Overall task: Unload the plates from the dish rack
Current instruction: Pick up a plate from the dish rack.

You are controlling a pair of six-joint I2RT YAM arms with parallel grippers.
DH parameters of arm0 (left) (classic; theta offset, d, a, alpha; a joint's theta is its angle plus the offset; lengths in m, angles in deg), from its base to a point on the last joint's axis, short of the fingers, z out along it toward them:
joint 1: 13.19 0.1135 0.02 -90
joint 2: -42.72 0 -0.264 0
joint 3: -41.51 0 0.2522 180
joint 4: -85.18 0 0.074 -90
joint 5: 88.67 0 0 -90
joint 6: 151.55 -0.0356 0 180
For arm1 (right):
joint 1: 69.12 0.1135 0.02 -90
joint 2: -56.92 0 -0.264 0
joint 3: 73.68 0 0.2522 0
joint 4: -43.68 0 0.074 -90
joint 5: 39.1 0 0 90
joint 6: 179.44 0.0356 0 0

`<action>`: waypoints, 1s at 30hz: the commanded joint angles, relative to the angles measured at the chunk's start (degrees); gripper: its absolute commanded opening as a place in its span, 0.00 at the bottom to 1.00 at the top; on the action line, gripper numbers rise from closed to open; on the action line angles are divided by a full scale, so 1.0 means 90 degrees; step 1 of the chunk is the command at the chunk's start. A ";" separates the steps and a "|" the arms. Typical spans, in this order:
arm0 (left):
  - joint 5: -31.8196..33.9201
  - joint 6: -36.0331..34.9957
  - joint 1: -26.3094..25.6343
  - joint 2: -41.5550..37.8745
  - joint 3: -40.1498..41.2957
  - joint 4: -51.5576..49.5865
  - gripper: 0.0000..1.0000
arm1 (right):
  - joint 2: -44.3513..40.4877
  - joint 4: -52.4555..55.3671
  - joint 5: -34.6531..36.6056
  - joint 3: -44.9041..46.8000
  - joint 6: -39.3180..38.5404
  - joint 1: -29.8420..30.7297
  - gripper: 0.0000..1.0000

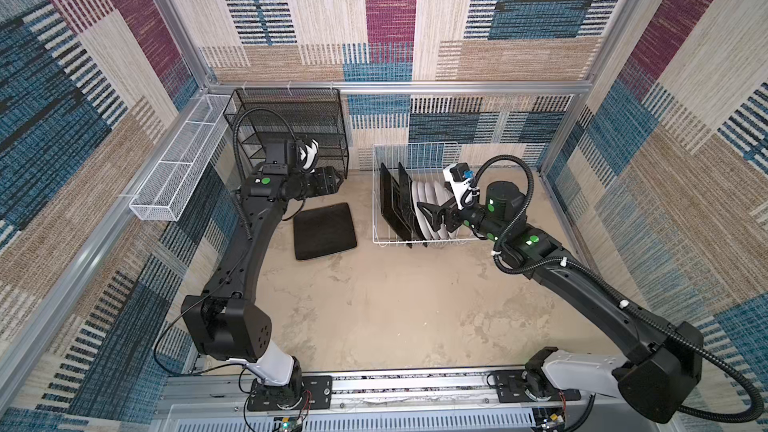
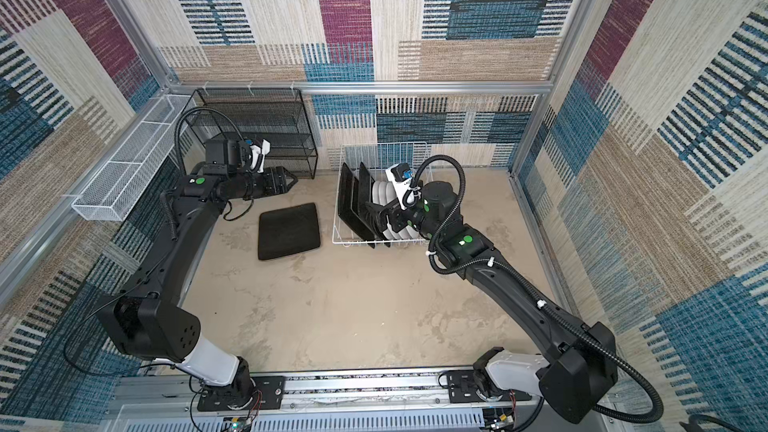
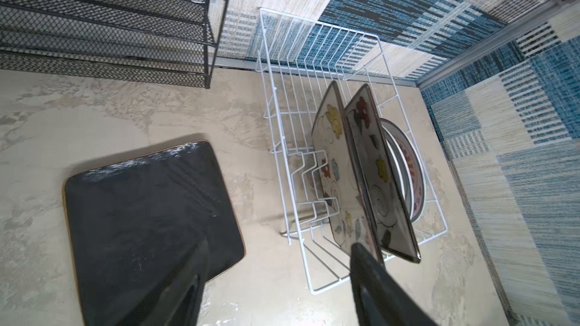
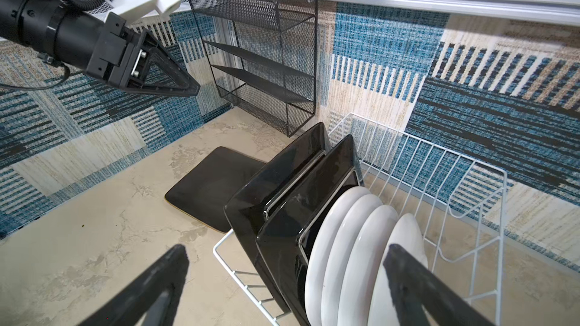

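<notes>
Right tool (image 4: pixel 288 250), wide open and empty, is held over the dish rack (image 1: pixel 415 155), where round plates (image 4: pixel 354 246) are stood on edge just below it, well away from the left arm (image 1: pixel 245 251).

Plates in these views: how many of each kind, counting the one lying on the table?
Square plates, black-backed: 3 (2 in the dish rack, 1 flat on the table)
Round plates, white-backed: 4, all in the rack
Total: 7
</notes>
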 commanded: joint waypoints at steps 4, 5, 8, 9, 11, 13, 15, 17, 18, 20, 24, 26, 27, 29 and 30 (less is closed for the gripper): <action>0.0038 0.0790 -0.0520 0.0149 0.0043 0.0132 0.75 | 0.0107 0.0130 0.0168 -0.0162 0.0413 0.0003 1.00; 0.0002 0.0843 -0.0600 0.0205 0.0013 0.0109 0.74 | 0.0140 0.0177 0.0191 -0.0169 0.0467 0.0003 1.00; 0.0002 0.0960 -0.0811 0.0416 -0.0082 0.0076 0.74 | 0.0208 0.0096 0.0202 -0.0082 0.0534 0.0003 1.00; 0.0002 0.0986 -0.0879 0.0508 -0.0154 0.0053 0.74 | 0.0227 0.0060 0.0172 -0.0071 0.0549 0.0003 1.00; 0.0040 0.1037 -0.0992 0.0698 -0.0316 -0.0063 0.73 | 0.0290 0.0052 0.0124 -0.0112 0.0603 0.0003 1.00; 0.0040 0.1106 -0.1080 0.0928 -0.0434 -0.0162 0.73 | 0.0392 0.0115 0.0064 -0.0191 0.0651 0.0003 1.00; 0.0061 0.1205 -0.1162 0.1138 -0.0523 -0.0200 0.72 | 0.0483 0.0200 -0.0022 -0.0261 0.0691 -0.0007 1.00; 0.0078 0.1289 -0.1242 0.1316 -0.0579 -0.0211 0.71 | 0.0560 0.0276 -0.0096 -0.0307 0.0715 -0.0007 1.00; 0.0106 0.1335 -0.1290 0.1403 -0.0606 -0.0215 0.70 | 0.0588 0.0310 -0.0136 -0.0332 0.0728 -0.0007 1.00; 0.0087 0.1442 -0.1354 0.1570 -0.0688 -0.0208 0.69 | 0.0605 0.0340 -0.0211 -0.0344 0.0736 -0.0017 1.00; 0.0026 0.1506 -0.1556 0.1952 -0.0973 -0.0213 0.66 | 0.0643 0.0398 -0.0389 -0.0381 0.0784 -0.0082 1.00; 0.0026 0.1526 -0.1648 0.2124 -0.1132 -0.0236 0.65 | 0.0680 0.0457 -0.0477 -0.0412 0.0784 -0.0123 1.00; 0.0051 0.1538 -0.1679 0.2205 -0.1210 -0.0261 0.63 | 0.0695 0.0488 -0.0507 -0.0430 0.0788 -0.0135 1.00; 0.0140 0.1553 -0.1728 0.2375 -0.1415 -0.0359 0.59 | 0.0725 0.0540 -0.0529 -0.0452 0.0784 -0.0163 1.00; 0.0202 0.1602 -0.1741 0.2442 -0.1496 -0.0421 0.58 | 0.0731 0.0565 -0.0536 -0.0452 0.0784 -0.0173 1.00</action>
